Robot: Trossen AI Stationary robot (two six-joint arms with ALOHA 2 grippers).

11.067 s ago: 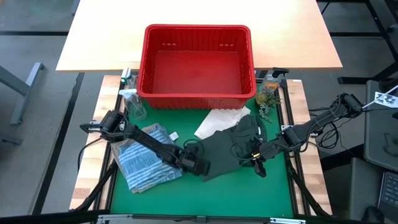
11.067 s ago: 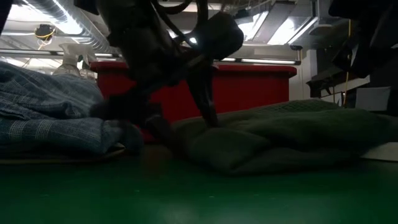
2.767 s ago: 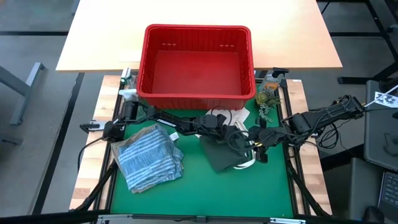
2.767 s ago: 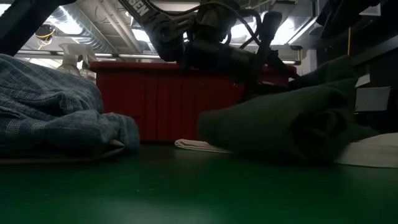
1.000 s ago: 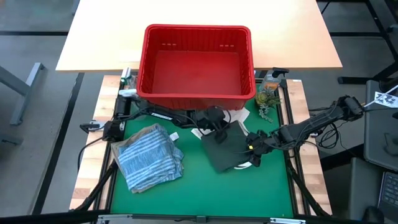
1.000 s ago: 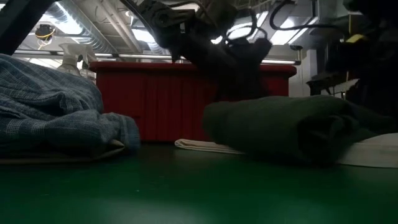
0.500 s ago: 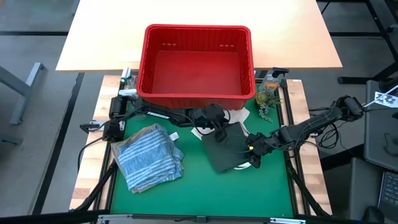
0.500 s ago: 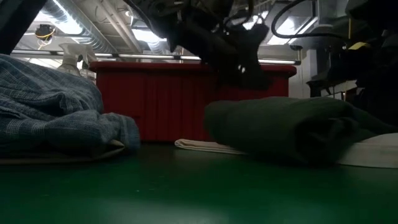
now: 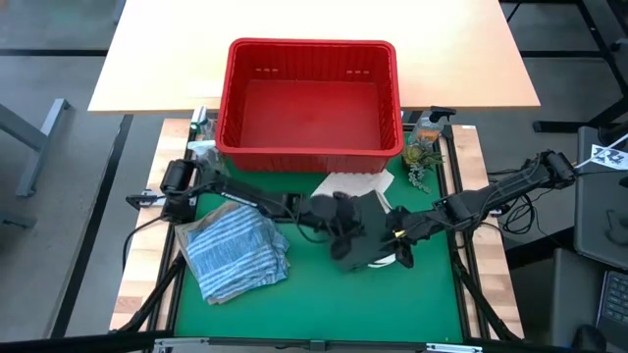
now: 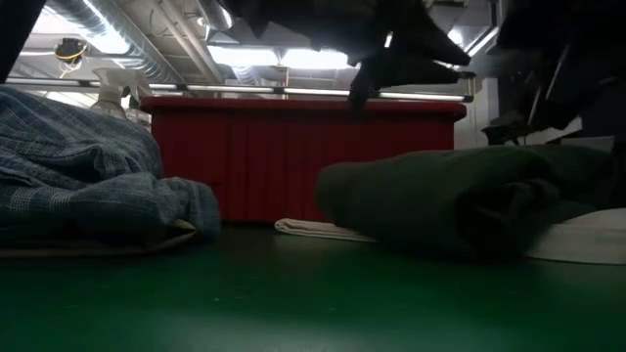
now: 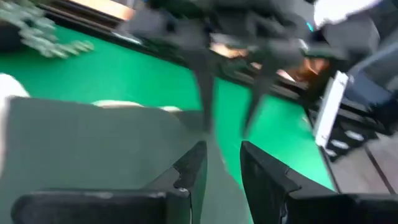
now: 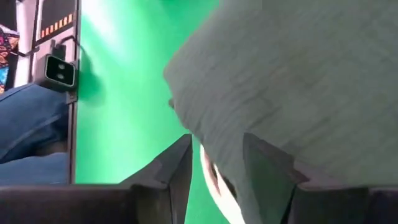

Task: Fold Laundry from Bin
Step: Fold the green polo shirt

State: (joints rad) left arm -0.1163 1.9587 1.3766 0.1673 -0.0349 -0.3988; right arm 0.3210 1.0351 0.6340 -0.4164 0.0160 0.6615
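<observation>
The dark green garment lies folded on the green mat, and part of it rests on a white cloth. A folded blue-white striped shirt lies at the mat's left. The red bin stands at the far edge. My left gripper reaches in from the left and hovers slightly open above the green garment. My right gripper hangs open over the garment's right edge, coming from the right. In the low view the garment lies at the right, with both grippers above it.
Spray bottles stand at the bin's left corner. A bottle and a small plant stand at its right corner. Bare green mat stretches along the near edge. A tan tabletop lies behind the bin.
My left gripper has risen off the left side of the green garment and swung toward the table's far edge, so it now hangs over the garment's middle. My right gripper has stayed at about the same height. The garment lies where it was.
</observation>
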